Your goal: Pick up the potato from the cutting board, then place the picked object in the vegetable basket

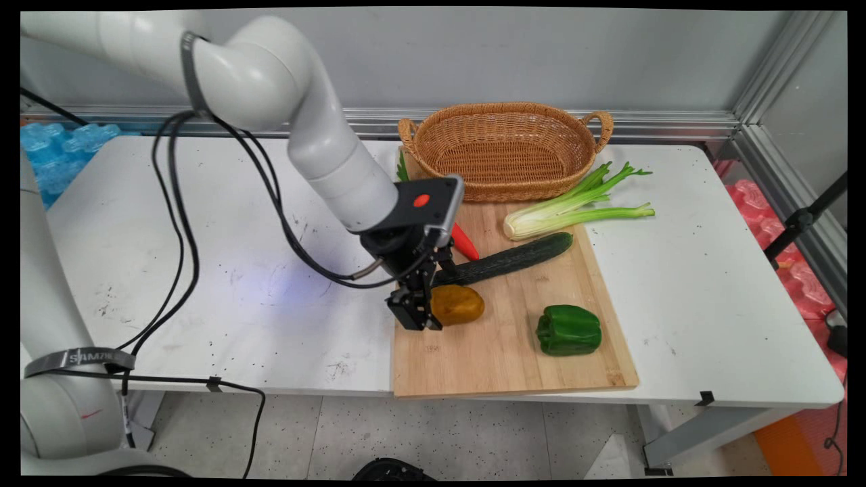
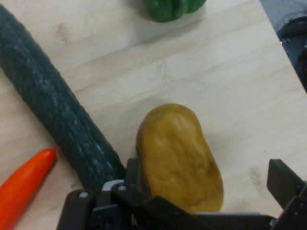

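Note:
My gripper [image 1: 417,315] is low over the wooden cutting board [image 1: 500,358], at the left end of a yellow-brown potato [image 1: 459,304]. In the hand view the potato [image 2: 178,155] lies between the fingers of the open gripper [image 2: 206,179]. One finger [image 2: 132,171] is close to its side, while the other finger [image 2: 283,181] stands a little apart from it. A dark green cucumber [image 1: 507,258] [image 2: 53,115] lies just behind the potato. Beside it is an orange-red pepper [image 1: 465,242] [image 2: 24,184].
A green bell pepper [image 1: 569,329] [image 2: 170,8] sits on the board's right part. Celery [image 1: 575,206] lies across the board's far right corner. A wicker basket [image 1: 504,107] stands at the back. Black cables hang from the arm on the left.

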`<state>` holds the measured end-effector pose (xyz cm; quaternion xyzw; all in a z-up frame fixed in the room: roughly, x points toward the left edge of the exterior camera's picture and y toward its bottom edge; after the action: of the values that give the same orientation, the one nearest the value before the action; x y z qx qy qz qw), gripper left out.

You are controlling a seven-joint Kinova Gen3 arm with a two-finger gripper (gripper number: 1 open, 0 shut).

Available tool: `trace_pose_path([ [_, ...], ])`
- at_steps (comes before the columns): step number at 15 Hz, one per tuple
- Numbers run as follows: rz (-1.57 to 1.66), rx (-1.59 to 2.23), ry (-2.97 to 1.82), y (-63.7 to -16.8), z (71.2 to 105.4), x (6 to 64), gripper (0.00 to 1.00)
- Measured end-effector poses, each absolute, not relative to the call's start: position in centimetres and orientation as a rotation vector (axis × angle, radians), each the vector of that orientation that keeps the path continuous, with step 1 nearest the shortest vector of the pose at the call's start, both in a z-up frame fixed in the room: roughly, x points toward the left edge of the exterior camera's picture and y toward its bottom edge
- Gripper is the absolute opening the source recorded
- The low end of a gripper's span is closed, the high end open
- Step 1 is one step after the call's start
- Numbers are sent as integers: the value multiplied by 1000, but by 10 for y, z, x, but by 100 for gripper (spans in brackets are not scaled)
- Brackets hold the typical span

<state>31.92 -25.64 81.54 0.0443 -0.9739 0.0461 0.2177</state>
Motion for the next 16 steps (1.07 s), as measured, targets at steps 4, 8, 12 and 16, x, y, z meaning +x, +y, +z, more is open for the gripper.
trace_pose_path([
  [4,124,103,-2708,-263,802,310,100],
  [8,120,78,-2718,-268,792,303,100],
  [12,114,49,-2727,-271,787,299,100],
  [16,110,22,-2736,-272,789,298,0],
])
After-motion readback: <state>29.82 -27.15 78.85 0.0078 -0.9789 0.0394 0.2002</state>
